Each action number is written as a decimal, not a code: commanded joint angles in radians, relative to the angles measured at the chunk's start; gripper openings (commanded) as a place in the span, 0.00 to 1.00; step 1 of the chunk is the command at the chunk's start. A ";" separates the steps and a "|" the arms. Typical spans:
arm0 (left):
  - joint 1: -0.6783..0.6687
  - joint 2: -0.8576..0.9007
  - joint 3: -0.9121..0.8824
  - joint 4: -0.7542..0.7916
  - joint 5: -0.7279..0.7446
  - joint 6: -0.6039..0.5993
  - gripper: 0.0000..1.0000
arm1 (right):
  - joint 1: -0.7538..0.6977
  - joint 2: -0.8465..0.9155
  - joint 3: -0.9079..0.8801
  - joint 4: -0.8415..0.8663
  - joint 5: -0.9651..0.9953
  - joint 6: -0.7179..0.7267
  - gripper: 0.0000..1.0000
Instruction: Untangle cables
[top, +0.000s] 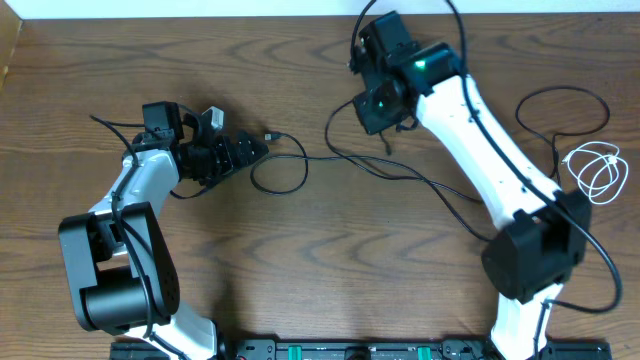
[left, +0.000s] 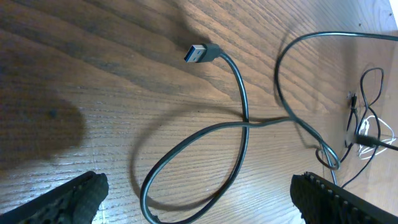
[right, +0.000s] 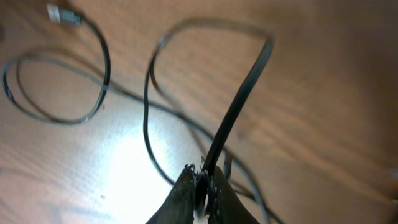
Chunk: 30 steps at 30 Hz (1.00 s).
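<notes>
Right wrist view was blurred throughout. The black cable (left: 247, 122) loop was cut off at 6 o'clock in left wrist view.

Wood-grain table (top: 300, 250) — white strip (top: 200, 8) behind

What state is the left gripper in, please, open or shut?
Open. In the left wrist view the left gripper has its fingers far apart at the lower corners, gripping nothing; the black cable lies on the table.
</notes>
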 joint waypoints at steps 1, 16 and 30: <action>0.005 0.013 0.004 -0.002 -0.010 0.005 0.98 | 0.000 0.057 0.005 -0.031 -0.084 0.014 0.08; 0.005 0.013 0.004 -0.002 -0.010 0.005 0.99 | 0.014 0.227 0.004 -0.093 -0.184 -0.003 0.54; 0.005 0.013 0.004 -0.002 -0.010 0.005 0.98 | 0.059 0.294 0.002 -0.090 -0.142 -0.055 0.63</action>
